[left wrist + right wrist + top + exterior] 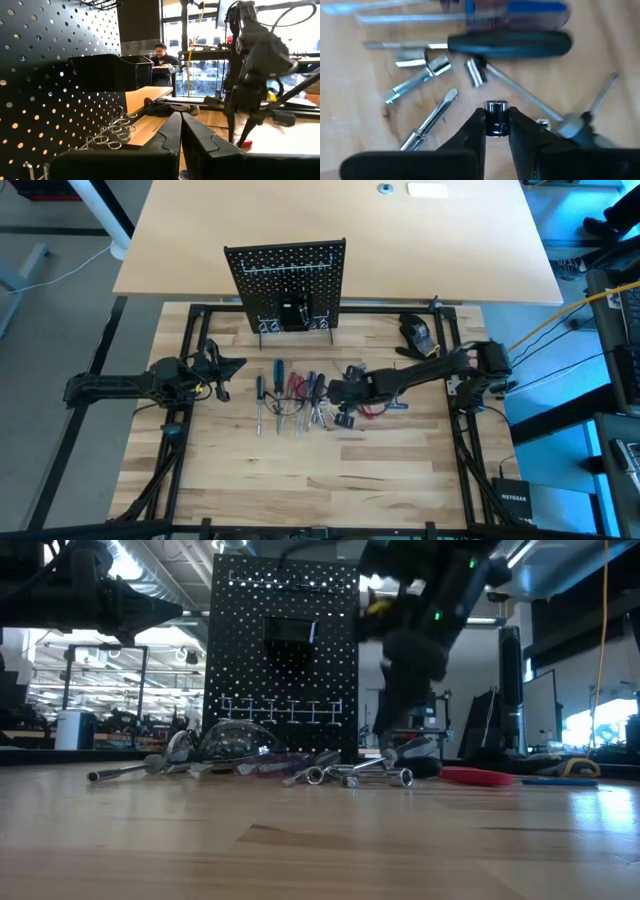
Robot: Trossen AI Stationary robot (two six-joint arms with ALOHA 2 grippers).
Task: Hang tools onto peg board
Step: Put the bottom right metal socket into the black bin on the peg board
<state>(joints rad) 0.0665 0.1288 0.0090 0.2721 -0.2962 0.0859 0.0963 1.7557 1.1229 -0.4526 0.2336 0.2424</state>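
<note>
Your right gripper (496, 131) has its jaws narrowed on a small silver socket piece (496, 111) above the tools (300, 392) scattered mid-tabletop before the peg board (288, 280); so little is gripped that it could slip or twist out on the lift. Only the right wrist view shows that hold. The left gripper (180, 131) waits at the left, jaws closed, empty.
</note>
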